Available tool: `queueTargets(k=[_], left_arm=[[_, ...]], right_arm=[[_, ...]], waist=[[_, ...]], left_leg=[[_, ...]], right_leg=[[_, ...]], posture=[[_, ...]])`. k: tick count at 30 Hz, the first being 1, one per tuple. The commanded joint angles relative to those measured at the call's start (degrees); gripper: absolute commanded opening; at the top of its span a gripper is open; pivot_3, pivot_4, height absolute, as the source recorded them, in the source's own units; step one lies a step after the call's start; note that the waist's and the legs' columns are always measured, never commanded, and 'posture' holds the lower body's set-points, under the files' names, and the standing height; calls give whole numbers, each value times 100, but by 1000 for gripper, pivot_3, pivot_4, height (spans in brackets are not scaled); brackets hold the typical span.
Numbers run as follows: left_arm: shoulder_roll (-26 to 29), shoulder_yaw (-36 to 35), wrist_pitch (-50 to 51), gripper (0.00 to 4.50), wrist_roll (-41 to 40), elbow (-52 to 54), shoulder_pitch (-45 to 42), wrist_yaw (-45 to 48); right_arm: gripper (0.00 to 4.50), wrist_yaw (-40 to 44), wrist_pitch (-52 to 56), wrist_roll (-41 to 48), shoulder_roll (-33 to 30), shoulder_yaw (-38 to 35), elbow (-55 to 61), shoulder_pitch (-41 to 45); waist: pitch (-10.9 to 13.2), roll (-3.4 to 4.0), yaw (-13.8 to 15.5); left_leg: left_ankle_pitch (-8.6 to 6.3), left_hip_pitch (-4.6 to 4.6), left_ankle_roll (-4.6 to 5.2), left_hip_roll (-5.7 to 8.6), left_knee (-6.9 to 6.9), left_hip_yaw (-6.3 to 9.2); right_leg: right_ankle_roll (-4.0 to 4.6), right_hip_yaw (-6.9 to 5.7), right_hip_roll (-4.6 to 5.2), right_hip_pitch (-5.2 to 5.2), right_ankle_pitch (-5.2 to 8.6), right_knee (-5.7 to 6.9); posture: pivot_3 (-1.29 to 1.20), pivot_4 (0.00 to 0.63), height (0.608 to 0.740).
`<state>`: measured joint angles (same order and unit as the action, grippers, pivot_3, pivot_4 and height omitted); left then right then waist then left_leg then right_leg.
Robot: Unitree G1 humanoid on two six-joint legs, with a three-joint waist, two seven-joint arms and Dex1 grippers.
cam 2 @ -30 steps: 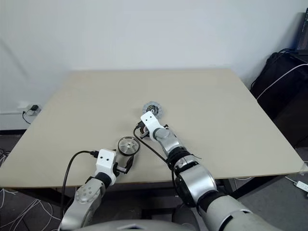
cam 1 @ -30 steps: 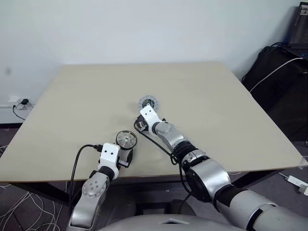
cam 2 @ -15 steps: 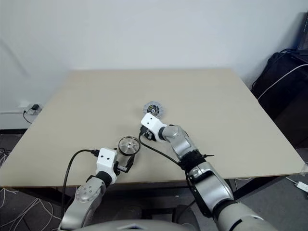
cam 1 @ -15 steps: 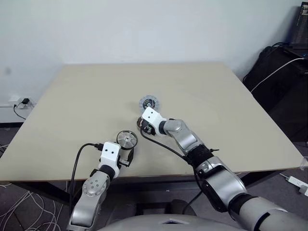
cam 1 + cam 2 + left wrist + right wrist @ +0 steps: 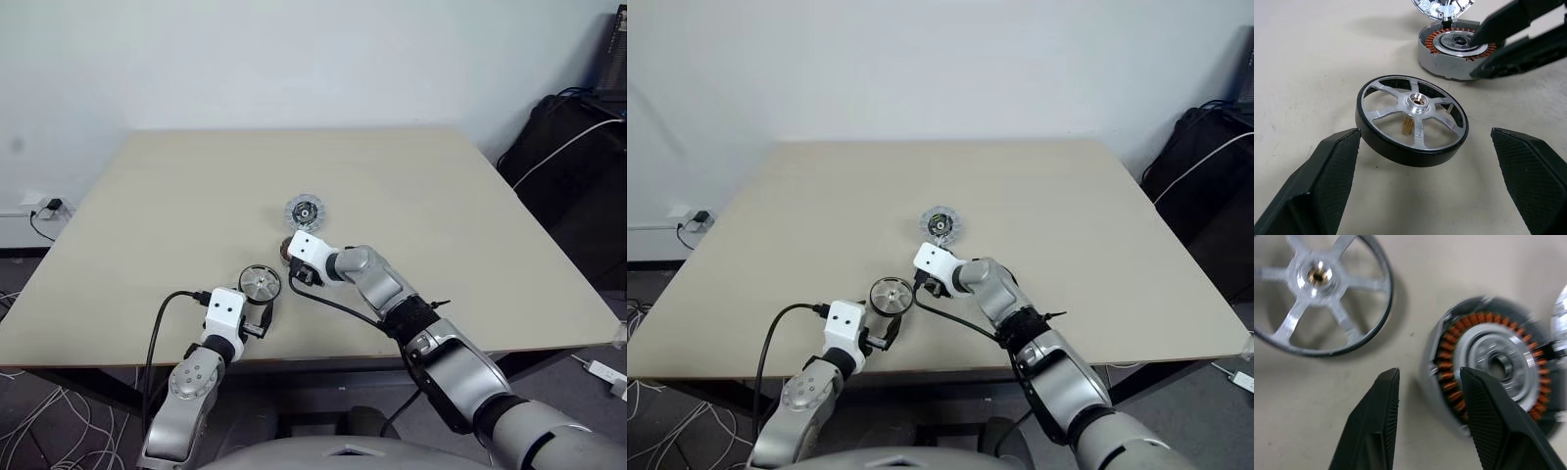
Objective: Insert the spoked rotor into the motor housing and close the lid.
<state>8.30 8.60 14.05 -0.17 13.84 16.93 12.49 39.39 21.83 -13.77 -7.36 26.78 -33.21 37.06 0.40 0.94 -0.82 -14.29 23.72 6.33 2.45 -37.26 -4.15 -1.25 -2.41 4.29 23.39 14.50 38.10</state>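
Right wrist view reveals copper windings (image 5: 1452, 352) inside the grey housing (image 5: 1426, 369).

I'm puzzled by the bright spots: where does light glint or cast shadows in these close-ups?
Left wrist view: the spoked rotor glints at its hub and casts a soft shadow on the table; right wrist view: the motor housing shines at its metal centre.

Spoked rotor nearest on table (image 5: 147, 215); motor housing behind; lid farthest.

Lab or office, bare table (image 5: 176, 196), floor cables (image 5: 49, 431) (loose), wall socket (image 5: 44, 208)
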Motion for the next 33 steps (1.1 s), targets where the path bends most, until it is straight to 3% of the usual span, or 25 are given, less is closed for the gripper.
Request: queueTargets(k=[1, 4, 16, 22, 33], left_arm=[[-40, 22, -155, 4500, -13, 179, -45, -28], [-58, 26, -160, 4500, -10, 190, -29, -34], [-116, 41, -192, 4500, -8, 163, -7, -81], [-153, 52, -231, 4500, -13, 128, 44, -119], [-166, 63, -254, 4500, -38, 66, 38, -108]], right_arm=[[880, 26, -43, -43, -5, -14, -76, 177], [37, 44, -68, -68, -19, -13, -155, 202], [37, 371, -41, -41, -253, -19, 112, 166], [37, 1080, 335, 111, -853, 11, 1401, -328], [37, 1655, 1360, 232, -1744, 259, 3678, -1484]], waist=[[-1, -2, 4], [-2, -3, 7], [-2, -3, 25], [-2, -3, 52], [0, -7, 170]], left_leg=[[0, 0, 0, 0, 0, 0], [0, -1, 0, 0, 0, 0], [0, -1, 0, 1, -1, 0], [-3, 14, 6, 1, -2, 0], [-13, 20, 22, 1, -5, 0]], right_leg=[[0, -1, 0, -1, 0, 0], [0, 0, 0, -1, 0, 0], [0, -4, 4, -4, -5, 1], [-4, -9, 7, -2, -6, -24], [-1, -8, 10, 0, -3, -35]], posture=[[0, 0, 740], [0, 0, 740], [0, 0, 740], [0, 0, 740], [0, 0, 740]])
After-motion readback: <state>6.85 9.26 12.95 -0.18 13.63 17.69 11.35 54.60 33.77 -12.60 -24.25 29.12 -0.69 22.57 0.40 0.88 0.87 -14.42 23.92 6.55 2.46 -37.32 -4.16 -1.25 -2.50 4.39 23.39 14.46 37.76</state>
